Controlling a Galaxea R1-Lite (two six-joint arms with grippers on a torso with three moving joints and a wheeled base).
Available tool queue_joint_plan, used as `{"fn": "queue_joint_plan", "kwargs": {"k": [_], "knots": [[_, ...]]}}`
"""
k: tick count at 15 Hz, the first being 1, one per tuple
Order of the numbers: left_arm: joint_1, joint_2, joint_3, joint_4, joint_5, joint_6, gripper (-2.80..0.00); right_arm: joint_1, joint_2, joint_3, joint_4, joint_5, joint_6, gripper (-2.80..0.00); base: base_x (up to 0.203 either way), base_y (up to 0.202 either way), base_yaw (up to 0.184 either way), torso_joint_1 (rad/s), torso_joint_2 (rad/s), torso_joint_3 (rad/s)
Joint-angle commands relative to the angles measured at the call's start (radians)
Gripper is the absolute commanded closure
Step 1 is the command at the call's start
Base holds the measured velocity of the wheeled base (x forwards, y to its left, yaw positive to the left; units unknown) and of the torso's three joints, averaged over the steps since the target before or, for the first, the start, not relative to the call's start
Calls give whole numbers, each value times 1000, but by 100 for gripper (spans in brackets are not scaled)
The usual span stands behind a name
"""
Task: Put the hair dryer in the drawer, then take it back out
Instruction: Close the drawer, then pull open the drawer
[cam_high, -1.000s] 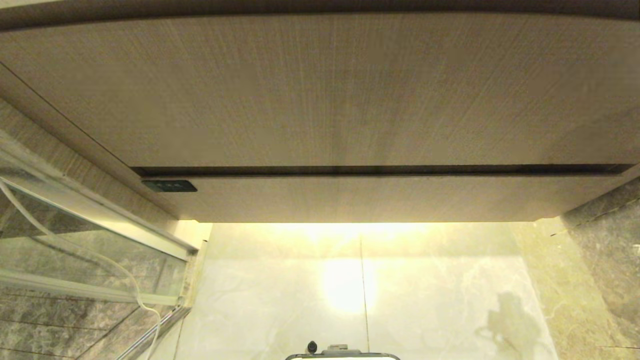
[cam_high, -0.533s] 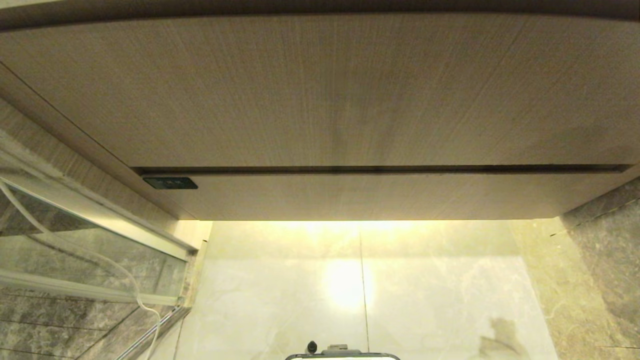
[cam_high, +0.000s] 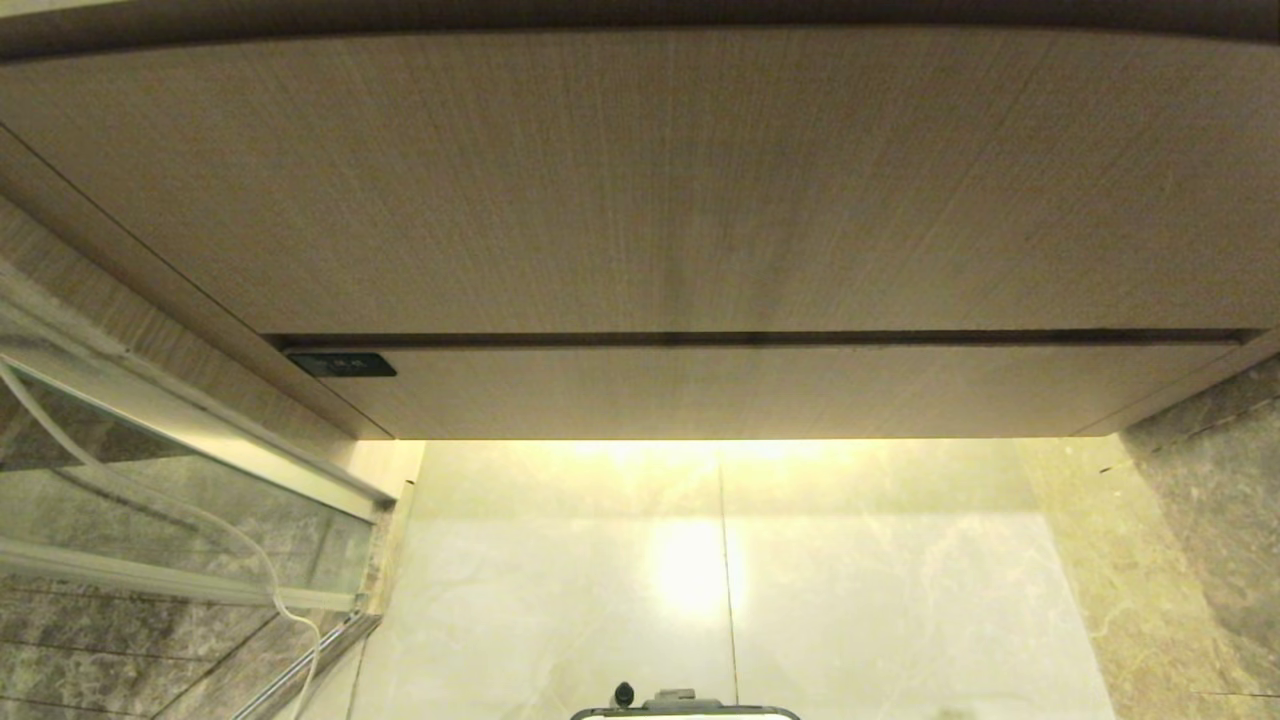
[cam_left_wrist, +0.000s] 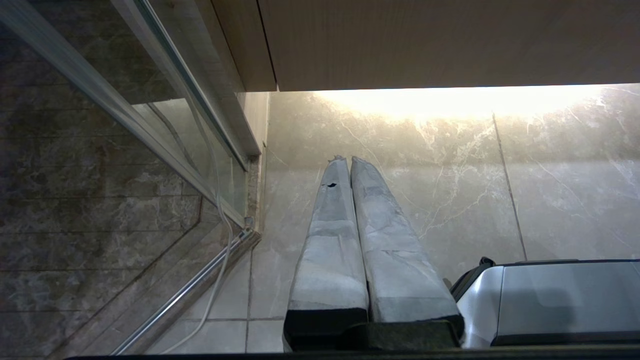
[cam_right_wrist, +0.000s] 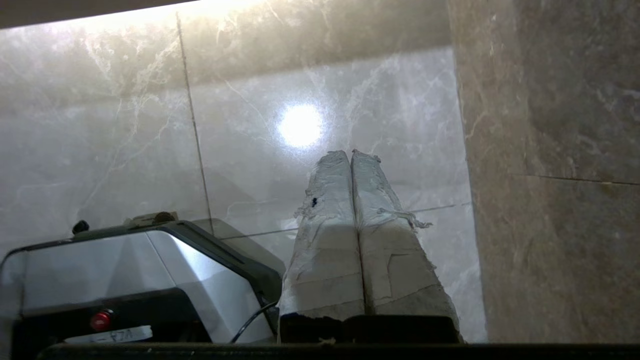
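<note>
From my head camera I look at the wide, shallow, light wood-grain drawer (cam_high: 760, 390), its low flat front flush under the taller wood-grain panel (cam_high: 640, 180) above it, so it sits closed. I cannot see the small white hair dryer in any view, so I cannot tell where it is. Below the drawer lies glossy pale marble floor (cam_high: 880, 600) with a bright lamp glare. A glass door with a metal frame (cam_high: 190, 490) stands at my left, a thin white cable (cam_high: 250, 560) hanging along it. My left gripper (cam_left_wrist: 345, 160) hangs over the floor beside that glass, tape-wrapped fingers pressed together and empty. My right gripper (cam_right_wrist: 350, 154) points at the floor beside my silver base (cam_right_wrist: 125, 270), its fingers pressed together too, pinching nothing.
</note>
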Motion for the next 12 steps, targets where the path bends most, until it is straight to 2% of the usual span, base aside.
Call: {"fn": "queue_joint_plan", "kwargs": {"k": [1, 4, 5, 8, 9, 12], "knots": [[0, -2, 0, 0, 0, 0, 0, 105, -218, 102, -13, -98, 7, 0, 0, 0, 0, 0, 0, 0], [0, -1, 0, 0, 0, 0, 0, 181, -333, 257, -88, -189, 7, 0, 0, 0, 0, 0, 0, 0], [0, 0, 0, 0, 0, 0, 0, 191, -342, 281, -149, -194, 8, 0, 0, 0, 0, 0, 0, 0], [0, -2, 0, -1, 0, 0, 0, 272, -379, 283, -113, -183, 20, 0, 0, 0, 0, 0, 0, 0], [0, -2, 0, 0, 0, 0, 0, 293, -415, 284, -55, -169, 33, 0, 0, 0, 0, 0, 0, 0], [0, -1, 0, -1, 0, 0, 0, 311, -486, 283, -44, -164, 57, 0, 0, 0, 0, 0, 0, 0]]}}
